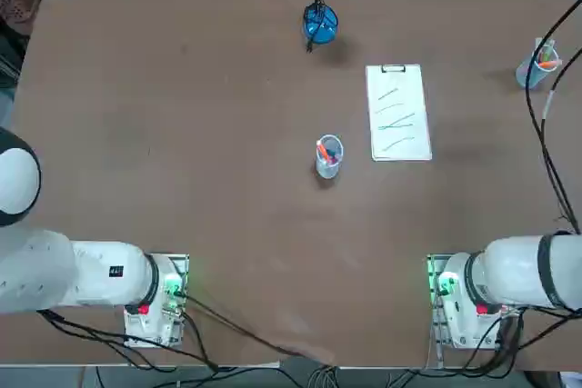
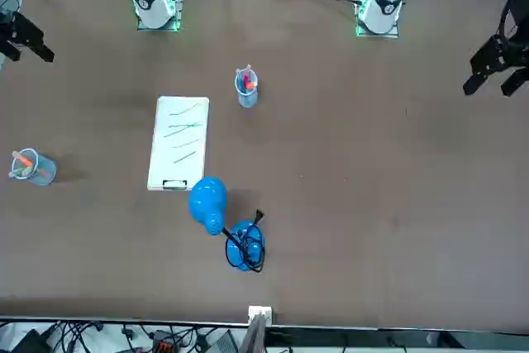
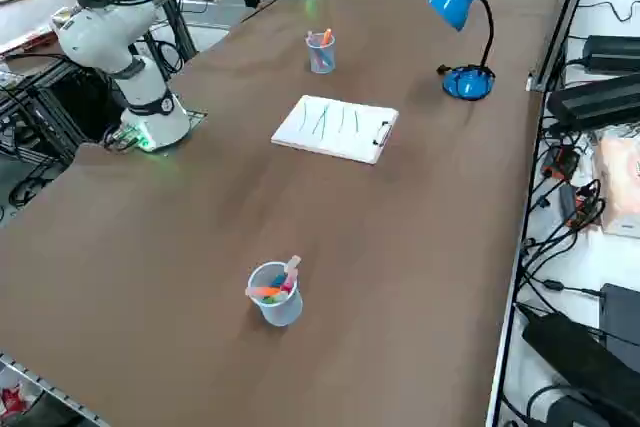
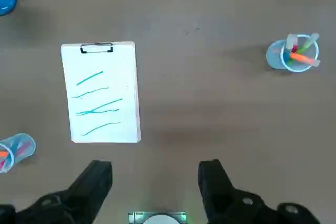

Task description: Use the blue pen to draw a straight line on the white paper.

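Open right claw (image 4: 156, 182) hangs high above bare table, touching nothing.

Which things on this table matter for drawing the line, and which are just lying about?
For the job:
white paper
blue pen, apparently in the cup beside it
right claw, open, above the table short of the paper

Lying about:
blue lamp
other cup of pens

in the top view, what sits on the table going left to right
blue desk lamp → clear cup of pens → white paper on its clipboard → second clear cup of pens by the right edge
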Controlling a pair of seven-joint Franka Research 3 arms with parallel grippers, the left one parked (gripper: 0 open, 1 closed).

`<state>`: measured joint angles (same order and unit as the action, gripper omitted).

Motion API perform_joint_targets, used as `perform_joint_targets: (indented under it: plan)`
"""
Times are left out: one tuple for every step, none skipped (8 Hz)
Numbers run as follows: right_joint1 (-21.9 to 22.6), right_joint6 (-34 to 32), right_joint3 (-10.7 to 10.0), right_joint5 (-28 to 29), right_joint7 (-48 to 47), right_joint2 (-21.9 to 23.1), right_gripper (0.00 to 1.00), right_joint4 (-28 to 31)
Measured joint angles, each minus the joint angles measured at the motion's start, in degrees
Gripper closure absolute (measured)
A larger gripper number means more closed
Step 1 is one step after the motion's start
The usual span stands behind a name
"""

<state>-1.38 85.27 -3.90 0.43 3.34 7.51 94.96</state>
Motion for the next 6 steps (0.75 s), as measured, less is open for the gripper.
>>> perform_joint_targets:
  plan:
    - [0.0,0.23,0.05,0.22,-0.12,-0.01,0.0,-0.13]
    - [0.0,0.48,0.05,0.5,-0.2,-0.02,0.0,-0.33]
    - [-0.01,0.51,0.05,0.55,-0.24,-0.06,0.0,-0.6]
    - [-0.05,0.6,0.01,0.44,-0.31,-0.26,0.0,-0.62]
    - [-0.2,1.27,-0.21,-0.26,-0.41,-0.86,0.0,-0.4]
    - [-0.86,2.77,-0.5,-1.34,-0.56,-1.87,0.0,0.17]
